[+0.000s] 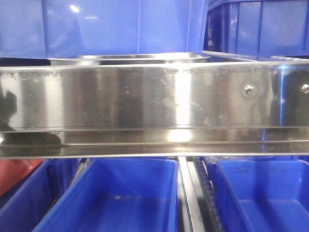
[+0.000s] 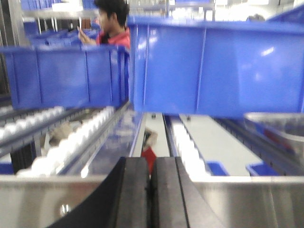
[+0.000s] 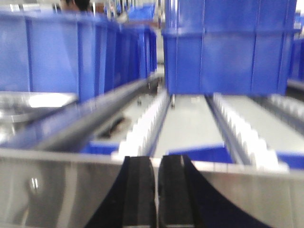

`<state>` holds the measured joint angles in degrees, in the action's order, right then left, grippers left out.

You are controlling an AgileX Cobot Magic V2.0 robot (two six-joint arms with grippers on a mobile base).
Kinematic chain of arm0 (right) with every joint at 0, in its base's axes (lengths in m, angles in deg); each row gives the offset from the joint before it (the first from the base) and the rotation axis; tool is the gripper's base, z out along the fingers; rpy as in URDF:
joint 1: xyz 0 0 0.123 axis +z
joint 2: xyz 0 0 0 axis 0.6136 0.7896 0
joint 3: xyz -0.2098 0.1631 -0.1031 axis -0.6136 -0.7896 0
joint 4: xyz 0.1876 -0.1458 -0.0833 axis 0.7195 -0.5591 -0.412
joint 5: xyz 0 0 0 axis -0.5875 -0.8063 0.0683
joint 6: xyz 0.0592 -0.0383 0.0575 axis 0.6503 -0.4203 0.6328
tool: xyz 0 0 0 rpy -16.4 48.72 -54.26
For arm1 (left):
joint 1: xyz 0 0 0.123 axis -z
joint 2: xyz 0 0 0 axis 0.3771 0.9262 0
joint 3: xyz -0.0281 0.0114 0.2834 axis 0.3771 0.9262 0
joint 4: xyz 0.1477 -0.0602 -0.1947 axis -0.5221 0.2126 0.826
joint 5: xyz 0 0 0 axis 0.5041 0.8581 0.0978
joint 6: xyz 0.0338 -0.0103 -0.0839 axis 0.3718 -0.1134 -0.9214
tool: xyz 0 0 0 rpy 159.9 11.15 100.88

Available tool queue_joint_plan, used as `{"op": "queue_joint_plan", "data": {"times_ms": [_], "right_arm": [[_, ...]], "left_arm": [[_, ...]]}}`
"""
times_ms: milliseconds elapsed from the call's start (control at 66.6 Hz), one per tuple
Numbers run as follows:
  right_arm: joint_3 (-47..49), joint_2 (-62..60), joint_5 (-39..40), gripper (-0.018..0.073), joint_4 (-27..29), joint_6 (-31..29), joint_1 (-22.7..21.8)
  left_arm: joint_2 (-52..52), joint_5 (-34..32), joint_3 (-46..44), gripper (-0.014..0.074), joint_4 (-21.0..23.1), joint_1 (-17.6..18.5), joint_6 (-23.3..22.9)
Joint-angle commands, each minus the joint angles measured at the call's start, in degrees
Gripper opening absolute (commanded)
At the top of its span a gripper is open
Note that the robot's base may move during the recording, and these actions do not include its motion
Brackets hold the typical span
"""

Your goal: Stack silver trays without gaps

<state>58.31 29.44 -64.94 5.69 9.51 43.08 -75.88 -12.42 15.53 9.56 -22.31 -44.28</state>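
Note:
A silver tray [image 1: 130,59] sits on the shelf behind the steel rail, in front of a blue bin; only its front rim shows in the front view. Part of a second silver rim [image 1: 231,54] shows to its right. In the left wrist view, a silver tray [image 2: 280,126] lies at the right edge, well ahead of my left gripper [image 2: 151,160], which is shut and empty. In the right wrist view, a silver tray [image 3: 33,107] lies at the left, ahead of my right gripper [image 3: 156,159], also shut on nothing. Both grippers sit low, just in front of the rail.
A long steel shelf rail [image 1: 154,96] with screws [image 1: 248,89] crosses the front view. Blue bins [image 1: 120,24] stand on the roller lanes [image 3: 142,123] above it, and more blue bins [image 1: 116,198] sit below. A person in red [image 2: 114,28] stands far behind the shelf.

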Motion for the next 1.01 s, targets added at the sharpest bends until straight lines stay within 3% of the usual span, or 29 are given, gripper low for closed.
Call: {"op": "queue_joint_plan", "data": {"times_ms": [0, 120, 240, 450, 646, 811, 901, 991], "right_arm": [[0.0, -0.45, 7.32, -0.0007, -0.03, -0.12, 0.03], [1.62, -0.45, 10.38, -0.0007, -0.03, -0.12, 0.11], [9.27, -0.45, 4.12, -0.0007, -0.03, 0.86, 0.11], [25.49, 4.98, -18.1, -0.0007, 0.12, 4.87, 0.11], [36.8, 18.46, -30.26, -0.0007, 0.96, 4.87, 0.11], [46.22, 31.82, -46.47, -0.0007, 0.96, 4.87, 0.11], [50.0, 37.15, -53.88, -0.0007, 0.96, 4.87, 0.11], [51.32, 41.25, -55.41, -0.0007, 0.96, 4.87, 0.11]], "left_arm": [[-0.23, -4.87, -0.1, -0.0009, -0.34, -0.22, -0.47], [-0.23, -7.59, -0.73, -0.0009, -0.34, -0.22, -0.47], [-0.23, -0.43, -6.73, -0.0009, -0.34, -0.22, -0.47], [3.03, 15.02, -19.36, -0.0009, -0.34, -0.22, -0.47], [15.96, 30.49, -30.07, -0.0009, -0.44, -0.22, 0.17], [28.19, 42.06, -38.18, -0.0009, -0.44, -0.22, 0.17], [32.4, 43.14, -40.66, -0.0009, -0.44, -0.22, 0.17], [34.77, 40.39, -41.08, -0.0009, -0.44, -0.22, 0.17]]}}
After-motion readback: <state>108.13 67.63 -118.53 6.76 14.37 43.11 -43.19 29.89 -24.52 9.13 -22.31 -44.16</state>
